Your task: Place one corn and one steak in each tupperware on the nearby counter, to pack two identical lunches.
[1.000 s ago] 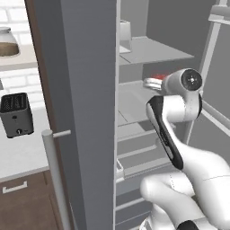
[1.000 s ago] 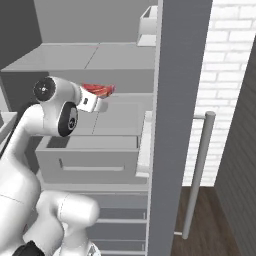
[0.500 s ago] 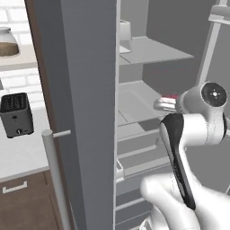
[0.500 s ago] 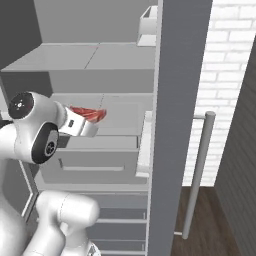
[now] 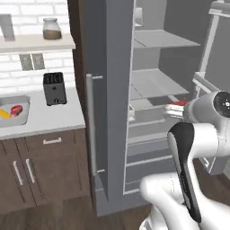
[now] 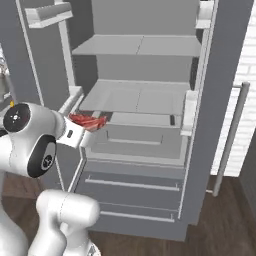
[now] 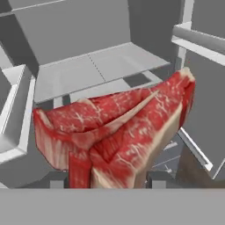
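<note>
We see our gripper (image 7: 110, 176) clamped on the flat red steak (image 7: 118, 136), a marbled slab with white streaks and a pale fat edge, held in front of the open fridge (image 6: 140, 100). Smooth grey shelves (image 6: 135, 97) lie beyond; open floor (image 6: 220, 235) spreads below the fridge door (image 5: 108, 90).

Even flat rendered light, soft shadows, no glare, slightly coarse pixels.

Both base views face the open fridge (image 6: 145, 100).
</note>
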You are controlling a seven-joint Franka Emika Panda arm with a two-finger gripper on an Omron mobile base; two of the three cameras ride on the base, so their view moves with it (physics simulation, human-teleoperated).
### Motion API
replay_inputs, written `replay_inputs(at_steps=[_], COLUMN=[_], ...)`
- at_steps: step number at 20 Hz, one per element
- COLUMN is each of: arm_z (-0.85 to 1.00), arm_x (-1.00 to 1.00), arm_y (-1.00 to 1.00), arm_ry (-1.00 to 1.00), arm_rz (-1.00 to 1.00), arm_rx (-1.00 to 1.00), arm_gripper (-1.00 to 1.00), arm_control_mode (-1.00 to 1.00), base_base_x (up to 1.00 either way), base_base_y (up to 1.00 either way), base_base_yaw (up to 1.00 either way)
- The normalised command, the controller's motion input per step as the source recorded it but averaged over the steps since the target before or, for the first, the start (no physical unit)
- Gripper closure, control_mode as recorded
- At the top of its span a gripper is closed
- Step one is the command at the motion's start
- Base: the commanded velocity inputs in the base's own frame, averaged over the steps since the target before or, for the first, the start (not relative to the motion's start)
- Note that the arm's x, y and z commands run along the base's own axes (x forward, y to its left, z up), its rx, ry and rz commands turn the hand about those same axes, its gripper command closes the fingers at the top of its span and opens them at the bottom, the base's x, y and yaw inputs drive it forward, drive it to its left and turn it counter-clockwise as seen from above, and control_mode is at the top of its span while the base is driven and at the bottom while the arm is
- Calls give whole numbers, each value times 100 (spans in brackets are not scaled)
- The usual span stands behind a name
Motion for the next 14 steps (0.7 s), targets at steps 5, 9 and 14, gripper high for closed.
replay_inputs(at_steps=[5, 9, 14], arm_z=[0, 0, 0], arm_x=[0, 0, 0], arm_y=[0, 0, 0], arm_ry=[0, 0, 0], arm_rz=[0, 0, 0], arm_rx=[0, 0, 0], arm_gripper=[100, 100, 100], arm_control_mode=[100, 100, 100], base_base_x=[-86, -42, 78], base_base_y=[100, 100, 95], base_base_yaw=[59, 57, 36])
